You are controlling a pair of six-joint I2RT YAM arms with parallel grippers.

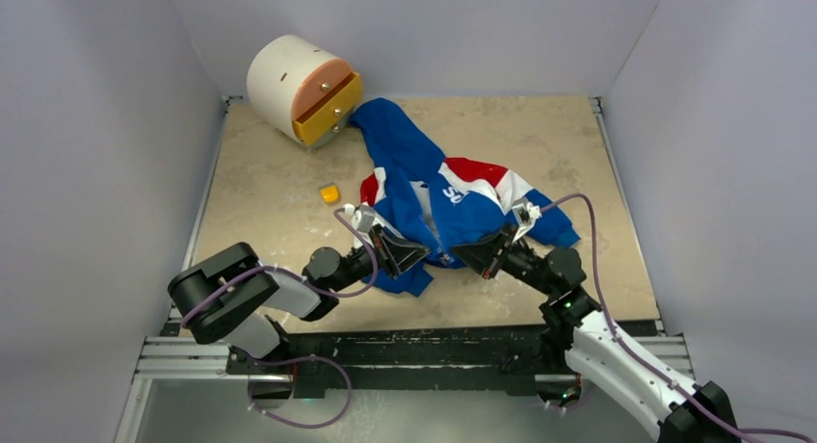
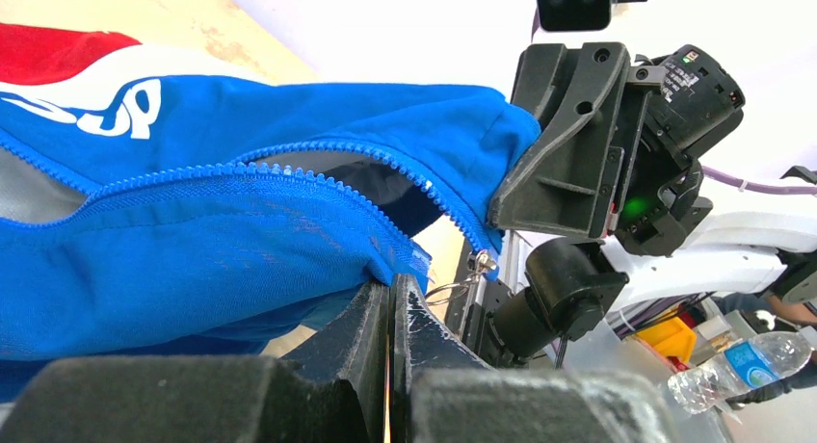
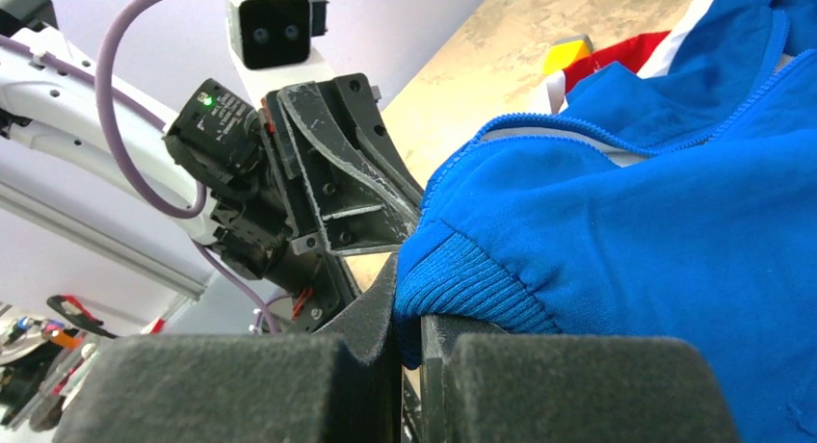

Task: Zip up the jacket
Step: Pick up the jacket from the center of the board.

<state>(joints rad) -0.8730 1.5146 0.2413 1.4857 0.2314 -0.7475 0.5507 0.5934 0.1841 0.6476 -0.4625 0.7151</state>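
Observation:
The jacket, royal blue with red and white panels, lies crumpled mid-table, its front open and the zipper teeth apart. At its near hem my left gripper is shut, pinching the bottom corner of one zipper edge at its fingertips. My right gripper is shut on the ribbed hem of the other side. The metal slider with a wire ring hangs at the lower end of the right-held side. The two grippers face each other a short gap apart.
A small yellow block lies left of the jacket. A white drum with a yellow drawer sits at the back left, touching the jacket's far end. White walls enclose the table on three sides.

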